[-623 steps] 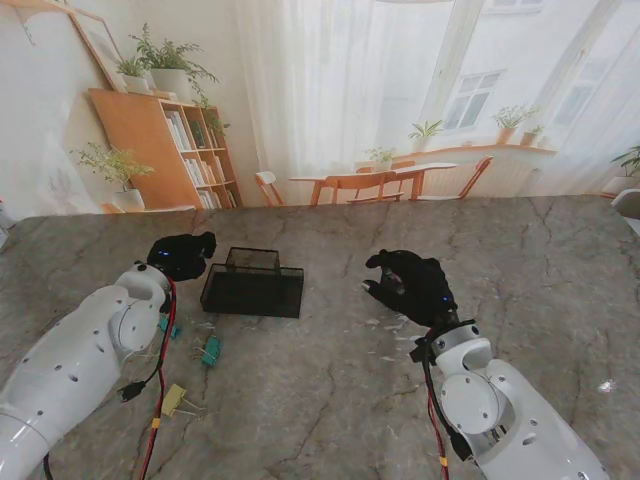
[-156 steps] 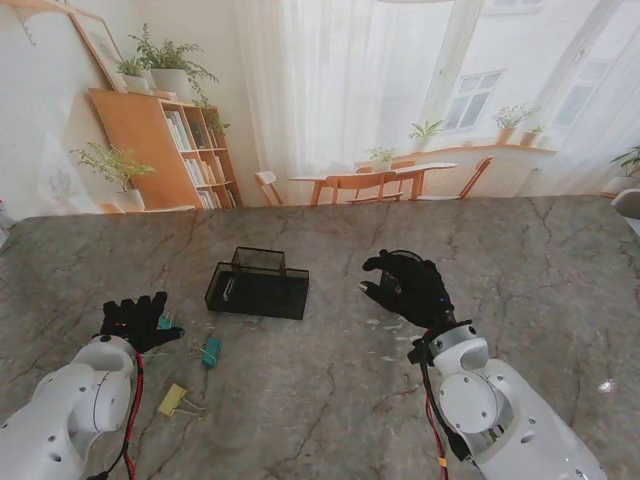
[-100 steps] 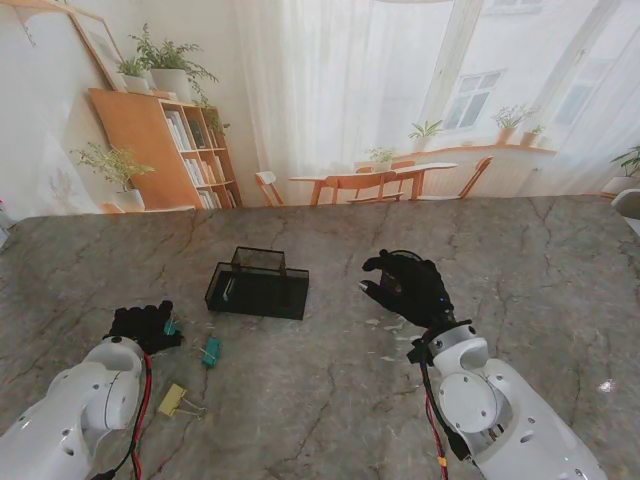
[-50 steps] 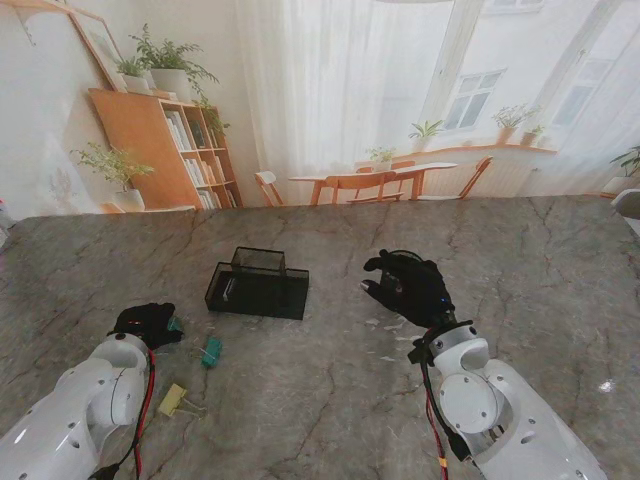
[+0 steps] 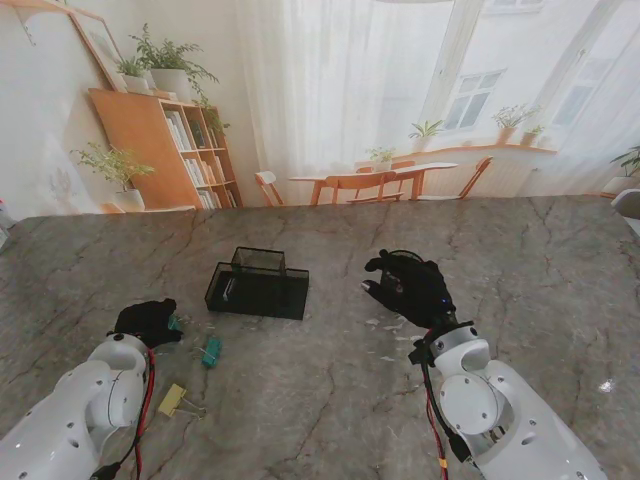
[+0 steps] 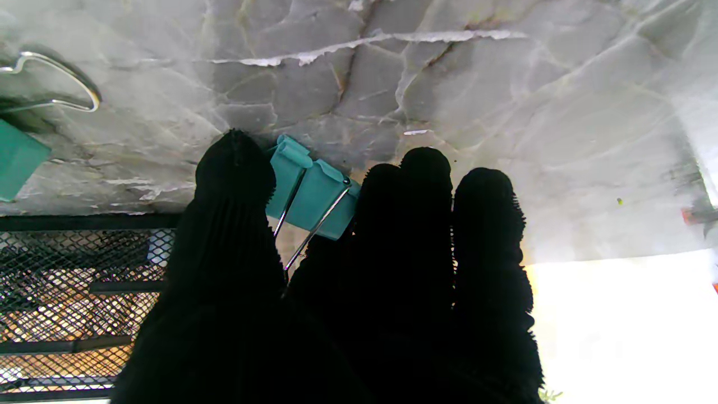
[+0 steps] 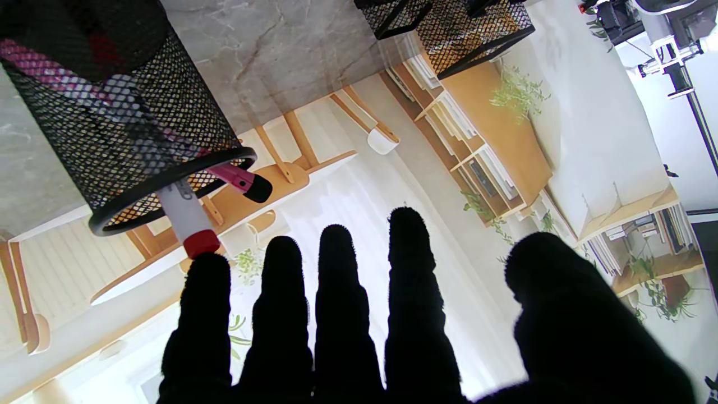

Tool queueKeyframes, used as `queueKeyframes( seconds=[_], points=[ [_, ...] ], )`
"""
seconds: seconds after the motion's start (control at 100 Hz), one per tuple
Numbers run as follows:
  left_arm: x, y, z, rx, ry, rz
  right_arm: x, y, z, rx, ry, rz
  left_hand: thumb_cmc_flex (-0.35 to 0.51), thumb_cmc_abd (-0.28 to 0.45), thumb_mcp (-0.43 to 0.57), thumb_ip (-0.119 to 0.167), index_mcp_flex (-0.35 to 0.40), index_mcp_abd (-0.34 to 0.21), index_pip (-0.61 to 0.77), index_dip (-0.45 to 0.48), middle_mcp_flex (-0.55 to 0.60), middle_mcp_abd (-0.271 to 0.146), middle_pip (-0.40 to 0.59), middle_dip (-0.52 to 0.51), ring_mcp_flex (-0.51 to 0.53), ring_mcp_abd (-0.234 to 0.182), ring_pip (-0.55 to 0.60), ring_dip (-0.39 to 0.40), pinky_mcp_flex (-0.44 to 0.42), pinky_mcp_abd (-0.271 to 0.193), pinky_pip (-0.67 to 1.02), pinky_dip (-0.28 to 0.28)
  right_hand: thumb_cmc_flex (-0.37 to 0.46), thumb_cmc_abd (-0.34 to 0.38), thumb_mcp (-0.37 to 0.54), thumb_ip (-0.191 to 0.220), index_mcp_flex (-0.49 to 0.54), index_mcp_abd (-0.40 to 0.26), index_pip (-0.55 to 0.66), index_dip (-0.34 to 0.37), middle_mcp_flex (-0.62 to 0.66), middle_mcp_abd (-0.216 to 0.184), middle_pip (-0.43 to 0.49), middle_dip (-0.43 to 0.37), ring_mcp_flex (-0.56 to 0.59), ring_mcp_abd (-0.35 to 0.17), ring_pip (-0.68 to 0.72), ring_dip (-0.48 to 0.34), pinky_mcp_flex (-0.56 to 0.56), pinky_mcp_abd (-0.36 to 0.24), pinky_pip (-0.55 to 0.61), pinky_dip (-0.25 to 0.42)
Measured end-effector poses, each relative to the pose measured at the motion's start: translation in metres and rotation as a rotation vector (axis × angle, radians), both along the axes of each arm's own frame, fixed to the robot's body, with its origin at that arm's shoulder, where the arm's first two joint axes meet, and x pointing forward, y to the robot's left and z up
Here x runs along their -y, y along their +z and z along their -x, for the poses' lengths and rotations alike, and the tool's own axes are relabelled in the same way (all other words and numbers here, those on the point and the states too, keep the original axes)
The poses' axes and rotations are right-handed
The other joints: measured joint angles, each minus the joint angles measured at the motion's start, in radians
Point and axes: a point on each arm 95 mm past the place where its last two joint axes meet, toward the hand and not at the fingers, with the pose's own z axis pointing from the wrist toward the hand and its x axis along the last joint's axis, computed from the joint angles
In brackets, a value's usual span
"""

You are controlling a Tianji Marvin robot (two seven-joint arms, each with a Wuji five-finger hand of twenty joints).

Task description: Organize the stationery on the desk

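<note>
Fingers (image 6: 235, 185) of the left hand (image 5: 147, 322) pinch a teal binder clip (image 6: 311, 193) against the marble table (image 5: 330, 400), thumb on one side, the others opposite. A firm squeeze on the clip body, not its wire handles, should keep it from twisting before the carry to the black mesh tray (image 5: 255, 291). Farther right, the right hand (image 5: 410, 288) hovers spread and empty, near a mesh pen cup (image 7: 120, 129).
</note>
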Motion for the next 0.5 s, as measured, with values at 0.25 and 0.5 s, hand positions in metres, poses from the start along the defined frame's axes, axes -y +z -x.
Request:
queueKeyframes(
  seconds=[0.25, 0.5],
  points=[
    [-0.004, 0.0, 0.007, 0.04, -0.017, 0.02, 0.0, 0.0, 0.0, -0.001, -0.001, 0.0, 0.021, -0.036, 0.0, -0.002, -0.002, -0.001, 0.048, -0.011, 0.054, -0.067, 0.061, 0.028, 0.027, -0.028, 0.048, 0.005, 0.025, -0.022, 0.038, 0.023, 0.0, 0.009, 0.0, 0.0, 0.0, 0.0, 0.0, 0.0, 0.0, 0.0, 0.0, 0.0, 0.0, 0.0, 0.002, 0.0, 0.0, 0.001, 0.0, 0.0],
    [-0.006, 0.008, 0.012, 0.08, -0.036, 0.036, 0.0, 0.0, 0.001, 0.0, -0.001, 0.0, 0.021, -0.036, 0.0, -0.002, -0.002, -0.001, 0.048, -0.013, 0.054, -0.078, 0.073, 0.03, 0.027, -0.031, 0.059, 0.015, 0.026, -0.023, 0.048, 0.024, 0.008, 0.01, 0.0, 0.0, 0.0, 0.0, 0.0, 0.001, 0.0, 0.0, 0.0, 0.0, 0.0, 0.0, 0.002, 0.0, 0.0, 0.001, 0.0, 0.0]
  ],
)
